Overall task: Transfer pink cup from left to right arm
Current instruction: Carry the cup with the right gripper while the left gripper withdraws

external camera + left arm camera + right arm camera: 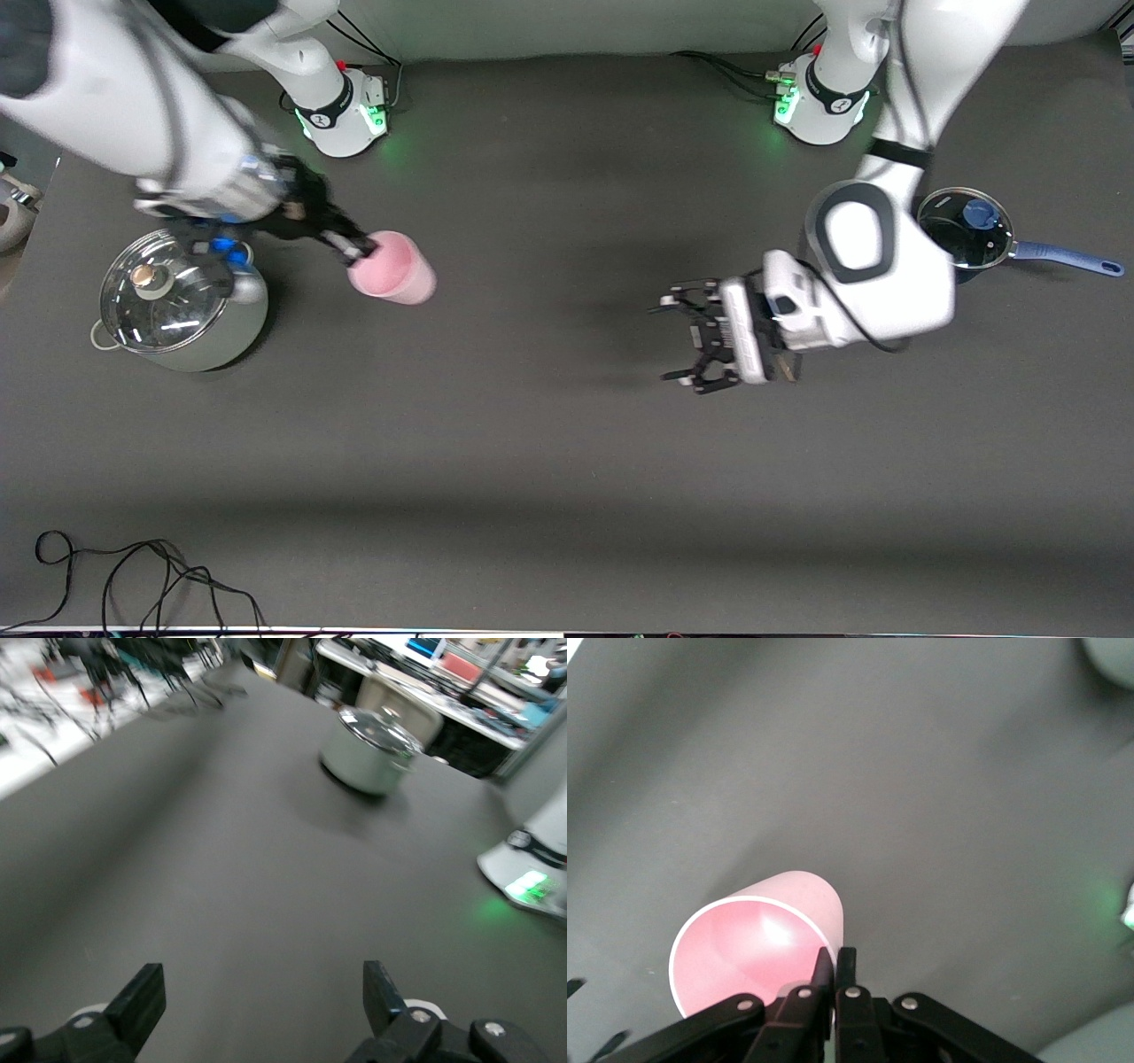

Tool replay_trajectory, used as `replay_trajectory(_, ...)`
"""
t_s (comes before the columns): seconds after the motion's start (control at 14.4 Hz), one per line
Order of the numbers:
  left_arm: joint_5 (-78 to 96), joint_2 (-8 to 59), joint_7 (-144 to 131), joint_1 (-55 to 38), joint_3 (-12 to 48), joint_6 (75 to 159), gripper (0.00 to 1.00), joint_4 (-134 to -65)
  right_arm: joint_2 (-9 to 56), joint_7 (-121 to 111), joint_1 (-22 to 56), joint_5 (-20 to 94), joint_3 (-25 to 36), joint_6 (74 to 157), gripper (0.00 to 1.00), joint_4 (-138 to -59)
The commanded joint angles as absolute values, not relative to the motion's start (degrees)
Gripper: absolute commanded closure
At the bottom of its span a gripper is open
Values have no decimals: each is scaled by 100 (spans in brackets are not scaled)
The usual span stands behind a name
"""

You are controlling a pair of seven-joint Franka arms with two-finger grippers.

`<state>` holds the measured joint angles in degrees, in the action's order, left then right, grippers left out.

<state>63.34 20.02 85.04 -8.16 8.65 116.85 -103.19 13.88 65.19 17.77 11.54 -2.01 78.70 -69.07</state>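
The pink cup (394, 268) lies tilted on its side in my right gripper (354, 252), over the table beside the steel pot. In the right wrist view the cup (757, 943) shows its open mouth. The right gripper (834, 961) is shut on its rim wall, one finger inside and one outside. My left gripper (675, 341) hangs open and empty over the table toward the left arm's end, well apart from the cup. In the left wrist view its fingers (142, 992) stand wide apart around the gripper's middle (263, 992), with only bare table between them.
A steel pot with a glass lid (182, 301) stands at the right arm's end, also in the left wrist view (368, 749). A blue saucepan with a lid (966, 229) sits under the left arm. Black cables (133, 576) lie at the table's near edge.
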Motion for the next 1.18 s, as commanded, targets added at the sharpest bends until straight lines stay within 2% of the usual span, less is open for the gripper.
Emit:
replay_trajectory(0.0, 5523, 1960, 7597, -222, 932, 10455, 0, -10047, 1143, 5419, 1250, 1143, -185, 7394, 100, -6978)
replay_trajectory(0.14, 4969, 1934, 6816, 191, 932, 9742, 0, -9906, 985, 4408, 985, 1134, 25, 7164, 100, -7057)
replay_trajectory(0.35, 4431, 1969, 4648, 798, 932, 8652, 0, -9502, 835, 3142, 993, 1055, 570, 7163, 100, -7417)
replay_trajectory(0.49, 3783, 2013, 3950, 879, 932, 8167, 0, -9072, 844, 2482, 984, 932, 842, 7303, 100, -7733)
replay_trajectory(0.69, 2841, 1995, 2893, 888, 923, 7833, 0, -8554, 817, 1925, 993, 862, 1107, 7882, 100, -8409)
replay_trajectory(0.9, 1920, 1942, 2043, 827, 861, 7524, 0, -8114, 817, 1855, 1002, 686, 1107, 8532, 100, -9068)
replay_trajectory(1.11, 1389, 1566, 1479, 835, 879, 7331, 0, -8059, 817, 1644, 993, 677, 1116, 9331, 100, -9710)
